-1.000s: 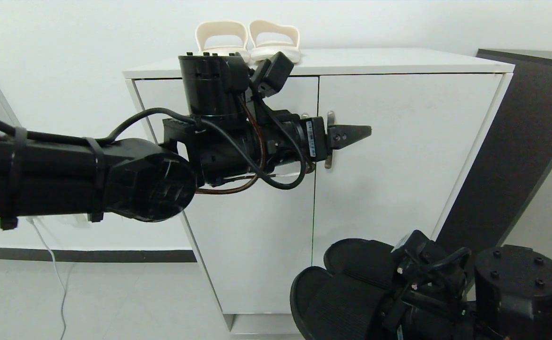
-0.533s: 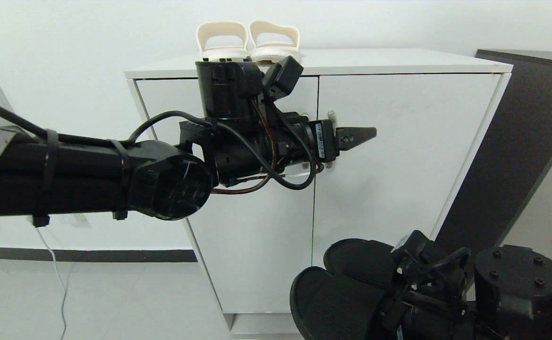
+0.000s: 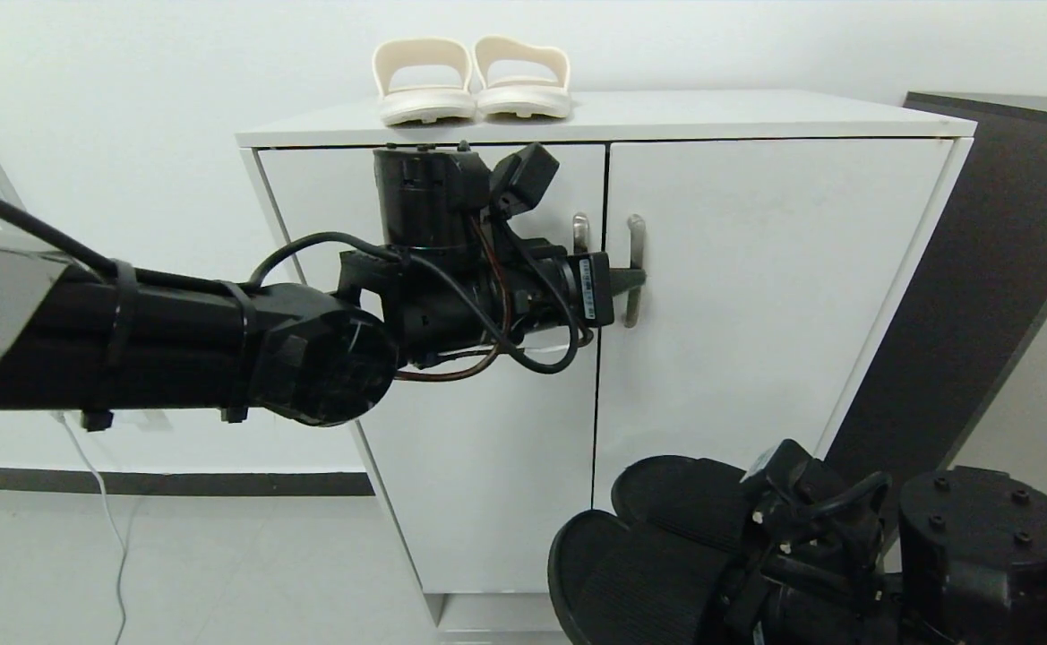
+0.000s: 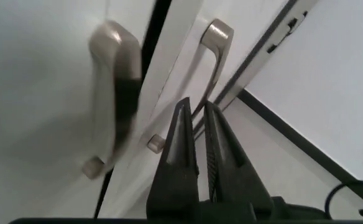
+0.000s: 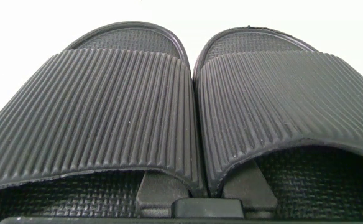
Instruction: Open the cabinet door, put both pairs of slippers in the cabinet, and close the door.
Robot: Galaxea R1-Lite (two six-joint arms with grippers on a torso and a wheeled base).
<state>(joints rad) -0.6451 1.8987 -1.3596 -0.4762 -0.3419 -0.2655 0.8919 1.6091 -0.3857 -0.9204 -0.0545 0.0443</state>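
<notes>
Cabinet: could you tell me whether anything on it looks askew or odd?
Nothing stands out. The left door and right door are shut and flush, the white slippers sit paired on top, and the left gripper is at the right handle.

I see one pair of slippers (image 3: 472, 85) on top of the cabinet (image 3: 756, 116), toward its left front. My left gripper (image 3: 632, 279) sits before the doors, at the right door's handle (image 3: 636, 235). The second pair of slippers (image 3: 657, 528) sits in my right gripper (image 5: 206, 191), low before the right door.
</notes>
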